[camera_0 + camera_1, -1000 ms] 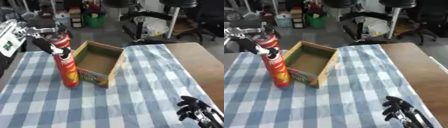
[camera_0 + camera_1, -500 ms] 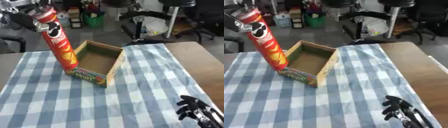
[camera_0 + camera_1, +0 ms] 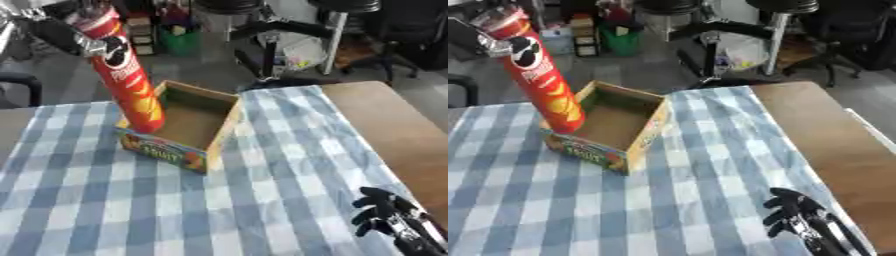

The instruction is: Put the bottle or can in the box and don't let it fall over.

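Up top, my left hand (image 3: 87, 30) mostly cut off, blurry; silver bits wrap red can (image 3: 127, 80) near lid, so it grips can. Can tall, round, shiny, tilted, bottom end at near-left rim of box (image 3: 188, 125); can't tell if inside. Half second ago, can bottom sat lower left, outside box. Box cardboard, open top, on blue checked cloth (image 3: 262, 190) over tabletop (image 3: 385, 120). My right hand (image 3: 385, 212) rests low right, black fingers half open, holding nothing.
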`<state>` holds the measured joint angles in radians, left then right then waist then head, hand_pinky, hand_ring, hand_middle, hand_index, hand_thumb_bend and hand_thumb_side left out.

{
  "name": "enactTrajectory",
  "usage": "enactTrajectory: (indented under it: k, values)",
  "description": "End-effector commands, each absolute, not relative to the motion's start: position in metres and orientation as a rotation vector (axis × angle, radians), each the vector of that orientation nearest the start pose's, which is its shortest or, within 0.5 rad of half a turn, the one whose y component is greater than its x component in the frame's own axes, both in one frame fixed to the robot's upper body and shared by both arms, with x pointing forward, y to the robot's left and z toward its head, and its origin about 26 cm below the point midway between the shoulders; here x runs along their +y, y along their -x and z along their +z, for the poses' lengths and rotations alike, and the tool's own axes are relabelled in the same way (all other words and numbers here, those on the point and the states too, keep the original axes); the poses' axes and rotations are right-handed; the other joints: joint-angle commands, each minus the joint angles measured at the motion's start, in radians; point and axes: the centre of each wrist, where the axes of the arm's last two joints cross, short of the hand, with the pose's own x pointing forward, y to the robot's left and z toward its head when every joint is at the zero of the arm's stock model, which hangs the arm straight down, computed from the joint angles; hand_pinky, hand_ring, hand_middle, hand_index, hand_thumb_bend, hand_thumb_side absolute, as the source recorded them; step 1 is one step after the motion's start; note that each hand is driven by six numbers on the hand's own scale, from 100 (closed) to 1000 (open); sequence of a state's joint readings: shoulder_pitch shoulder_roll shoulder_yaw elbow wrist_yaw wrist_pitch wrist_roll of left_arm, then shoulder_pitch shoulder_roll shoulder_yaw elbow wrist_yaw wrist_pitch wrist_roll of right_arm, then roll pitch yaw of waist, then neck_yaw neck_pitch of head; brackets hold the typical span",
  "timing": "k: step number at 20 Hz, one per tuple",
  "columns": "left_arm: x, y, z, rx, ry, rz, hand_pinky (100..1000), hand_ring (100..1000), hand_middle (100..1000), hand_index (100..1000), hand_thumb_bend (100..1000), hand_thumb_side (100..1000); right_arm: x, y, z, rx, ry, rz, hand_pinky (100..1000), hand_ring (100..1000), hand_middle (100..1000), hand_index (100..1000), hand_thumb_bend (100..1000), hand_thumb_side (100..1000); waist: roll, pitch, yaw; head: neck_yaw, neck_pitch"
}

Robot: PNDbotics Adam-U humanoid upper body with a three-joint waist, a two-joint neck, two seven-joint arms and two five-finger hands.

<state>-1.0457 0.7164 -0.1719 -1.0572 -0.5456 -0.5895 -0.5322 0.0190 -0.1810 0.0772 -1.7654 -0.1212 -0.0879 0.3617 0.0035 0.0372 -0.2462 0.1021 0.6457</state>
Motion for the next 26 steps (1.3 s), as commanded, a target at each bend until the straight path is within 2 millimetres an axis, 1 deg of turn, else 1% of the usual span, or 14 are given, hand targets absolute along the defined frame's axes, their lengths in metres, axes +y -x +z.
enactTrajectory:
  k: [1, 7, 9, 10, 11, 13, 14, 15, 21, 26]
  values:
    - [0.336, -0.455, 0.32, 2.079, 1.021, 2.603, 118, 405, 508, 745, 100, 100, -0.257, -0.272, 0.046, -1.796, -0.314, 0.468, 498, 587, 657, 831, 100, 637, -0.002, -0.006, -0.005, -0.002, -0.021]
    - [0.331, -0.467, 0.285, 2.094, 1.042, 2.566, 125, 409, 507, 744, 100, 100, -0.255, -0.273, 0.047, -1.8, -0.331, 0.471, 498, 587, 658, 831, 100, 639, -0.005, -0.002, -0.013, -0.011, -0.037]
    - [0.331, -0.468, 0.277, 2.1, 1.043, 2.555, 121, 407, 503, 742, 100, 100, -0.254, -0.274, 0.047, -1.801, -0.333, 0.472, 498, 587, 658, 831, 100, 639, -0.006, 0.0, -0.015, -0.013, -0.043]
    - [0.331, -0.469, 0.275, 2.103, 1.046, 2.549, 140, 417, 517, 755, 100, 100, -0.254, -0.274, 0.047, -1.801, -0.333, 0.472, 498, 587, 658, 831, 100, 640, -0.006, 0.001, -0.015, -0.014, -0.044]
    - [0.331, -0.469, 0.273, 2.106, 1.052, 2.54, 139, 416, 516, 754, 100, 100, -0.254, -0.274, 0.047, -1.801, -0.333, 0.472, 498, 587, 658, 831, 100, 640, -0.006, 0.002, -0.015, -0.014, -0.044]
    - [0.333, -0.469, 0.273, 2.133, 1.078, 2.496, 123, 406, 504, 746, 100, 100, -0.254, -0.274, 0.047, -1.801, -0.333, 0.472, 498, 587, 658, 831, 100, 641, -0.006, 0.002, -0.014, -0.015, -0.045]
    - [0.334, -0.469, 0.275, 2.155, 1.098, 2.463, 101, 393, 489, 735, 100, 100, -0.254, -0.274, 0.047, -1.801, -0.332, 0.472, 498, 587, 658, 831, 100, 641, -0.006, 0.002, -0.014, -0.015, -0.045]
    - [0.335, -0.469, 0.277, 2.18, 1.118, 2.425, 100, 393, 488, 734, 100, 100, -0.254, -0.274, 0.047, -1.801, -0.332, 0.471, 498, 587, 658, 831, 100, 641, -0.006, 0.002, -0.014, -0.015, -0.043]
    - [0.339, -0.463, 0.303, 2.272, 1.221, 2.229, 100, 385, 480, 729, 100, 100, -0.255, -0.273, 0.046, -1.798, -0.326, 0.47, 498, 587, 658, 831, 100, 642, -0.004, -0.002, -0.011, -0.015, -0.033]
    - [0.34, -0.462, 0.305, 2.29, 1.234, 2.193, 100, 385, 477, 727, 100, 100, -0.256, -0.274, 0.047, -1.8, -0.328, 0.471, 498, 588, 659, 831, 100, 646, -0.004, -0.002, -0.014, -0.02, -0.032]
